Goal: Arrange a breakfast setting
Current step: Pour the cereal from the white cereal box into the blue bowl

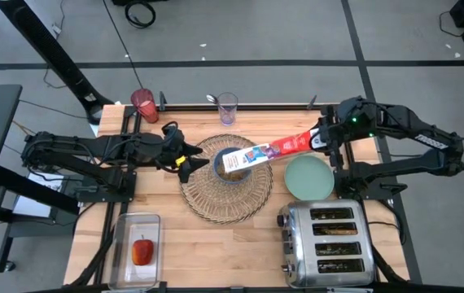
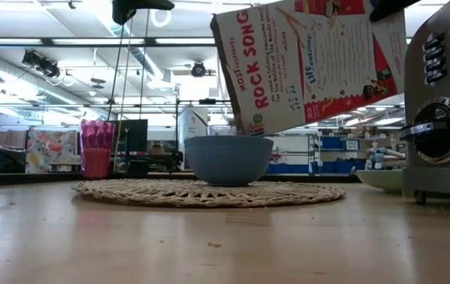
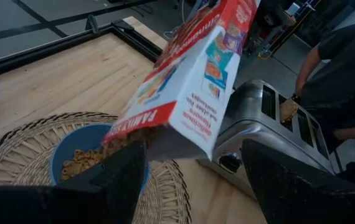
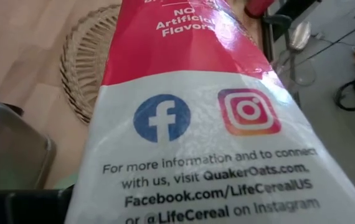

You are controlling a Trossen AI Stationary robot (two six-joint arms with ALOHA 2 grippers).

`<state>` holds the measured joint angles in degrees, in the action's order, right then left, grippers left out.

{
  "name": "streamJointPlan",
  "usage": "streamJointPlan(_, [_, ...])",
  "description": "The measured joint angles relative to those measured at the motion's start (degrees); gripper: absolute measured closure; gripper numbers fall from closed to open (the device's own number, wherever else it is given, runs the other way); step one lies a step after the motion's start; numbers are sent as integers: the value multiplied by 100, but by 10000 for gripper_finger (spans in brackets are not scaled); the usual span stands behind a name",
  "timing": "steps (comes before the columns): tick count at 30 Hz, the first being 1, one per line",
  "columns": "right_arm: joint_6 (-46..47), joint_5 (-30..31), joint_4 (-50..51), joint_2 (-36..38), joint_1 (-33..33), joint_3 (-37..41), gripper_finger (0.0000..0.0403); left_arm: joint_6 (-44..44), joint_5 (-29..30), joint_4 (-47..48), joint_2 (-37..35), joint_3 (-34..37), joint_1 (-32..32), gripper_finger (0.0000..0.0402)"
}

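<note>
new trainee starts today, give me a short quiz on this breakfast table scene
1. True or false: the cereal box is tipped over the blue bowl.
2. Which gripper holds the box: A left, B right, C neither?
3. Fill in: the bowl sits on the woven ____.

Key
1. True; cereal shows in the bowl in the left wrist view.
2. B; the right gripper grips the box's end, while the left gripper waits open-jawed beside the placemat.
3. Placemat.

I see even, bright ceiling strip lights [image 2: 43,31] in the low view, soft shadows on the surface [image 1: 216,244], and my left claw's fingers [image 3: 289,186] blurred dark.
</note>
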<state>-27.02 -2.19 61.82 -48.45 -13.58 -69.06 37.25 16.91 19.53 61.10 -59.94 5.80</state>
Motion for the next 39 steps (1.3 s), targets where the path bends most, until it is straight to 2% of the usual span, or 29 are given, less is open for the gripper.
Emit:
streamJointPlan(13, [2,165,-11,-121,-86,-173,174,-2,0,-31,0,0,0,132])
streamJointPlan(23, [96,170,-104,-414,-122,-168,192,-22,0,-249,0,0,0,132])
streamJointPlan(33, [495,-128,21,1,-134,-159,193,-29,0,-278,-3,0,0,132])
streamJointPlan(39, [818,-501,-43,532,-342,392,194,-37,0,-634,-59,2,0,132])
